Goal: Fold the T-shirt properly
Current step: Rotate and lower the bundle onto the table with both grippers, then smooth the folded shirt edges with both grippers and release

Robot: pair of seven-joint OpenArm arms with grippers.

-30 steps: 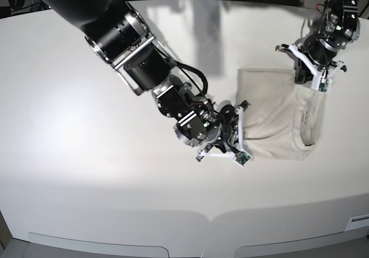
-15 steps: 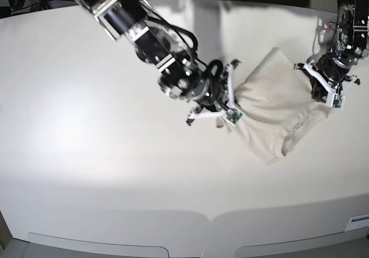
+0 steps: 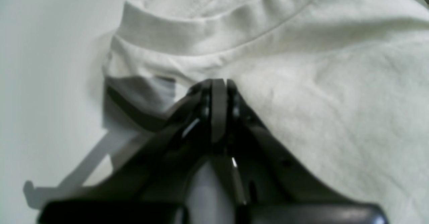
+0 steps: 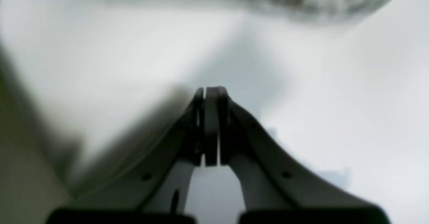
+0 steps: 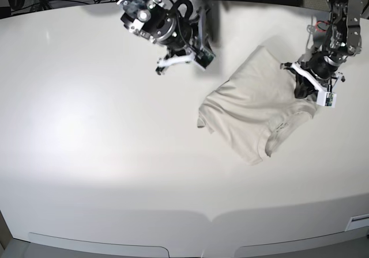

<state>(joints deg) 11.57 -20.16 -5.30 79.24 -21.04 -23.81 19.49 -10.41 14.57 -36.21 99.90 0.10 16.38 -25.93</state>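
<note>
**A:** Start with the jaws. What's the left gripper (image 3: 218, 83) doing?

**B:** Its jaws are pressed together with nothing visible between them, and the tips sit against the shirt (image 5: 259, 111) just below the ribbed collar (image 3: 187, 40). Whether a bit of cloth is pinched in there I can't tell; the tips hide it. From where I stand that arm is at about three o'clock on the counter (image 5: 86, 125), at the shirt's edge beside the neck end.

**A:** And the right gripper (image 4: 209, 93)?

**B:** Closed as well, and holding nothing. Only blurred pale counter lies under it. It's up at around twelve o'clock (image 5: 184, 50), well apart from the cloth.

**A:** Why would it sit out there?

**B:** My guess is it's keeping out of the way so it won't snag the folds, while the left one steadies or nudges the bundle from the collar side.

**A:** Where's the shirt, then?

**B:** Right of centre, toward two to three o'clock. It's a compact, roughly rectangular bundle lying askew, collar facing five o'clock, a loose flap poking out at its nine-o'clock side.

**A:** So nearly done?

**B:** I'd say most of the folding is behind it, but the edges aren't square. That flap and the tilt suggest it wants tidying. The risk I see: a closed gripper dragging on the collar could pull the layers apart.
</note>
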